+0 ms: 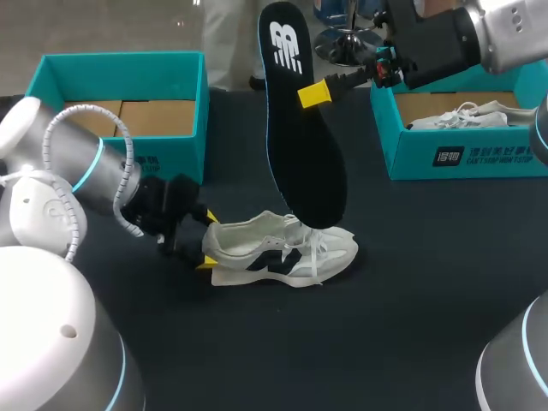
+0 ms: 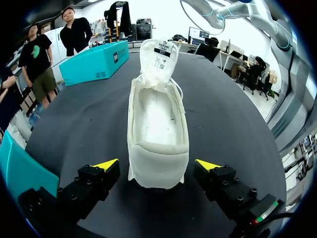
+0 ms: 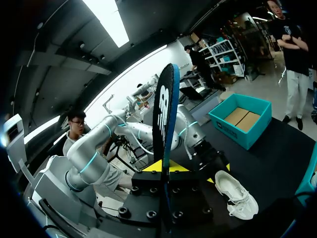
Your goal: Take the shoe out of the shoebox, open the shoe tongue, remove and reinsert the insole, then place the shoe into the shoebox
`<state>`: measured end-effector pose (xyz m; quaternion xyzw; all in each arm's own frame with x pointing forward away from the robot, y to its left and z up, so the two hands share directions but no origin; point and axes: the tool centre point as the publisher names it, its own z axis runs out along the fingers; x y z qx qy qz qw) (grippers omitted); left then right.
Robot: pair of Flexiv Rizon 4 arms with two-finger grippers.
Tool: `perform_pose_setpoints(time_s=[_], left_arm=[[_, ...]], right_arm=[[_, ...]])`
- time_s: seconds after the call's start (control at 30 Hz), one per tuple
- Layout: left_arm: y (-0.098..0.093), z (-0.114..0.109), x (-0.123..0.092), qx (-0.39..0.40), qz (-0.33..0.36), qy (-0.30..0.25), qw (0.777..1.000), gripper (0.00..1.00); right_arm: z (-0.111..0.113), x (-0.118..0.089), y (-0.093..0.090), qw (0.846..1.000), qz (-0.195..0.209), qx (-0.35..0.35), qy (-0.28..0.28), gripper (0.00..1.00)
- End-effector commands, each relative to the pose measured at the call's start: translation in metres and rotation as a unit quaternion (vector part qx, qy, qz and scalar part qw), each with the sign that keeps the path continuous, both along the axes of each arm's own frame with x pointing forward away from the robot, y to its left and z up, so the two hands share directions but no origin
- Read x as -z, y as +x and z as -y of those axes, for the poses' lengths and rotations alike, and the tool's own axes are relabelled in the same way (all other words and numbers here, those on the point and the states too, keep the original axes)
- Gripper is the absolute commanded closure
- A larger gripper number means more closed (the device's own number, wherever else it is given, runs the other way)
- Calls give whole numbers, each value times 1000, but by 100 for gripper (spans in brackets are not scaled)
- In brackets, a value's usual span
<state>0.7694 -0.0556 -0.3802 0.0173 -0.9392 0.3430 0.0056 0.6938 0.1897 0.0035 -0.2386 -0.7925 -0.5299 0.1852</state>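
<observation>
A white sneaker (image 1: 281, 251) with dark side marks lies on the black table, heel toward my left gripper (image 1: 205, 240). In the left wrist view the sneaker (image 2: 158, 131) sits between the open yellow-tipped fingers (image 2: 105, 165), heel nearest, tongue pulled up, the inside bare; neither finger touches it. My right gripper (image 1: 318, 92) is shut on a black insole (image 1: 300, 120) with a white logo, holding it in the air above the shoe, its lower end near the shoe's opening. In the right wrist view the insole (image 3: 165, 124) stands edge-on between the fingers, the sneaker (image 3: 237, 194) on the table ahead.
An open teal shoebox (image 1: 120, 107) with a brown cardboard floor stands at the back left. A second teal shoebox (image 1: 462, 128) at the back right holds another white shoe (image 1: 458, 116).
</observation>
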Motion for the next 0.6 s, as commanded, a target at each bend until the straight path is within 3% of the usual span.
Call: perform_pose_setpoints(time_s=[0.03,0.2,0.6], left_arm=[[-6,2,-18,3,-11,45,999,0],[-8,1,-28,-1,-8,97,995,0],[-2,1,-31,10,-19,186,982,0]], right_arm=[[-2,0,1,1000,-1,0,-2,100],[-2,0,1,1000,-1,0,-2,100],[-2,0,1,1000,-1,0,-2,100]])
